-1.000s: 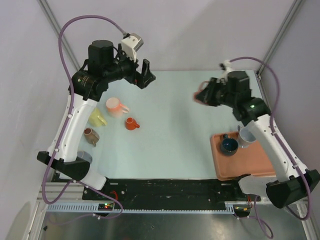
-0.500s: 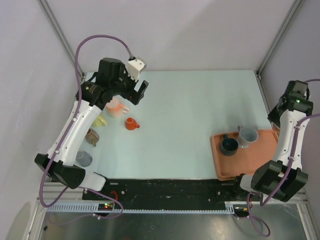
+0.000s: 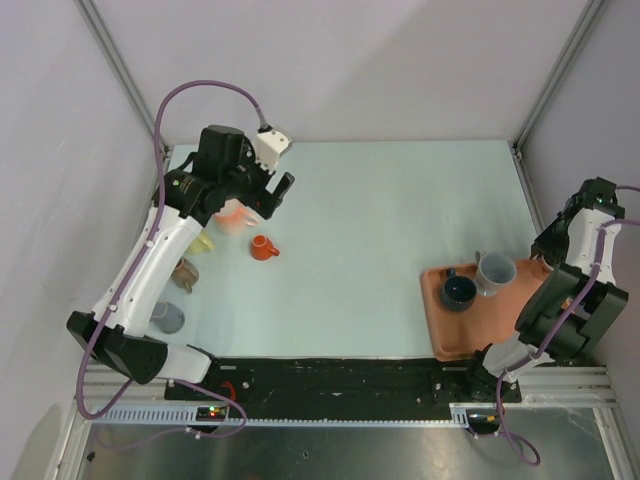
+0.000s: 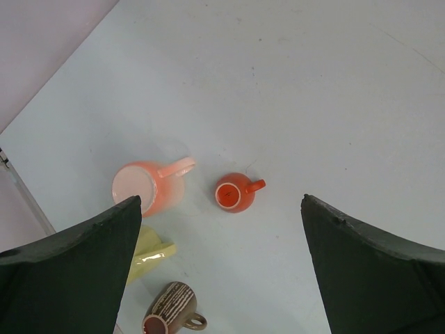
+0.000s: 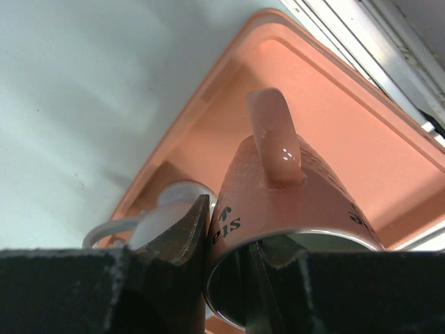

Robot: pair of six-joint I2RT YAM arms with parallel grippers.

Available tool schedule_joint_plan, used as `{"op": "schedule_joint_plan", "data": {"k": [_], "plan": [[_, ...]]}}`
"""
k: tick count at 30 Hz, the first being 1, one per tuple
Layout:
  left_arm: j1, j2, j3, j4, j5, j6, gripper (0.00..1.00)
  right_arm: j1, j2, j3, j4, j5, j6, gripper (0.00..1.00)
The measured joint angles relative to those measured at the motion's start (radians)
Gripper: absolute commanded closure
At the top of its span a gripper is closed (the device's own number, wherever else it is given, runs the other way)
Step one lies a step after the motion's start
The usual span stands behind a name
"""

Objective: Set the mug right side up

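The right gripper (image 5: 233,229) is closed on the rim of a salmon-pink mug (image 5: 292,195). One finger is set inside the mouth and the other is pressed against the outer wall. The mug is held with its mouth turned towards the wrist camera and its handle pointing away from the fingers. In the right wrist view it is seen in front of the orange tray (image 5: 361,118), close to a corner. Whether it touches the tray cannot be told. Black lettering is printed on the mug's wall on both sides of the handle. Only a few letters are shown, something like "sle", and no whole word can be read.

A pale grey mug (image 3: 494,272) and a dark blue mug (image 3: 459,290) are stood side by side at the tray's far end.

The left gripper (image 4: 218,200) is spread wide with nothing between its fingers. It is held above a group of mugs at the left of the table (image 3: 400,200). Below it are a pink mug (image 4: 142,191), a small orange mug (image 4: 233,193), a yellow mug (image 4: 149,254) and a brown striped mug (image 4: 170,313). No writing can be made out on these.
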Motion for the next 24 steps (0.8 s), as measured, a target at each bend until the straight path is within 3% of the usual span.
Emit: {"op": "schedule_joint_plan", "data": {"k": [13,18,24], "plan": [[0.0,-0.005,-0.014,0.0,-0.009,0.024,0.0,0.061,0.194,-0.04,0.115,-0.029,0.023,0.98],[0.0,-0.011,-0.017,0.0,-0.011,0.035,0.0,0.074,0.196,-0.04,0.124,-0.029,0.023,0.61],[0.003,-0.015,-0.069,0.003,-0.025,0.112,0.0,0.089,0.186,-0.042,0.123,-0.034,0.026,0.34]]}}
